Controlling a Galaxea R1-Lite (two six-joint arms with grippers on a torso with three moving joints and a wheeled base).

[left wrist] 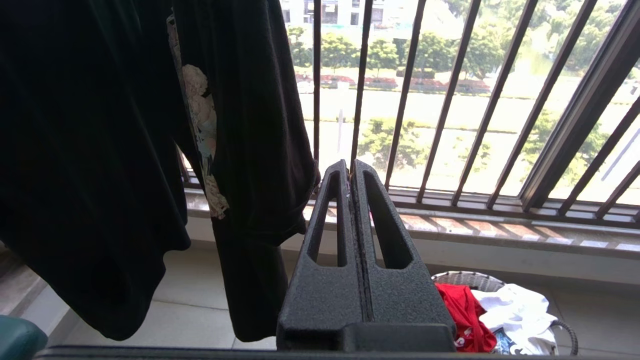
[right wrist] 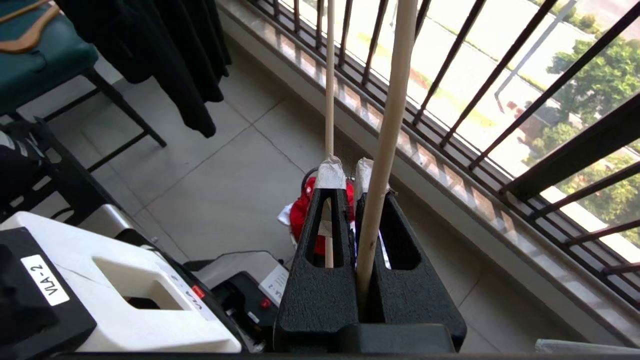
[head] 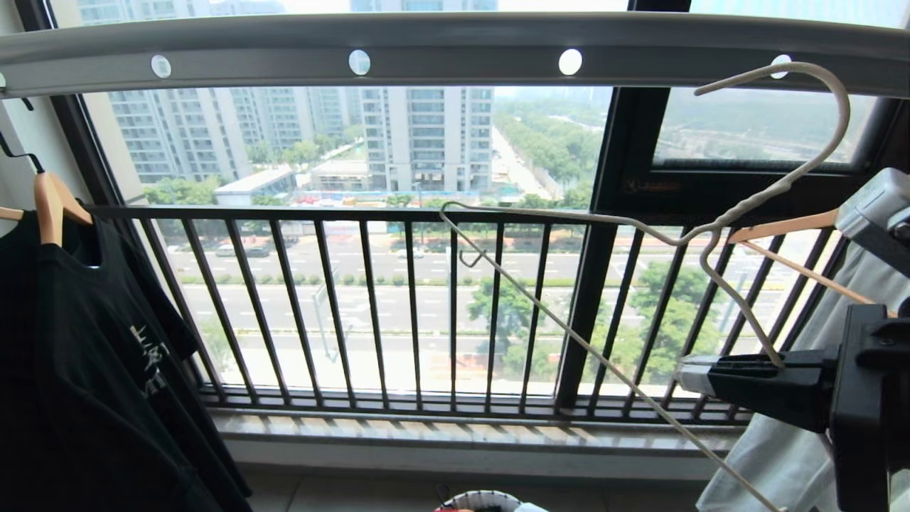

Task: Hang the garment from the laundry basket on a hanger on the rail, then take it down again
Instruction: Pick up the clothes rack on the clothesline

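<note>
Presently the right gripper (head: 693, 375), clamped on the bare hanger (head: 746, 203), holds it just off the rail (head: 455, 43); the garment (left wrist: 462, 310) apparently lies in the laundry basket (left wrist: 462, 278), awaiting threading; left gripper (left wrist: 350, 172) shut, empty

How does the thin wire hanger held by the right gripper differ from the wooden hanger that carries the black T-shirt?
The wire hanger is thin, pale and bare; the wooden hanger is thick, tan and carries the black T-shirt. The wire hanger is tilted in the right gripper, its hook near the rail but not clearly on it; the wooden hanger hangs upright. Both have hooks.
</note>
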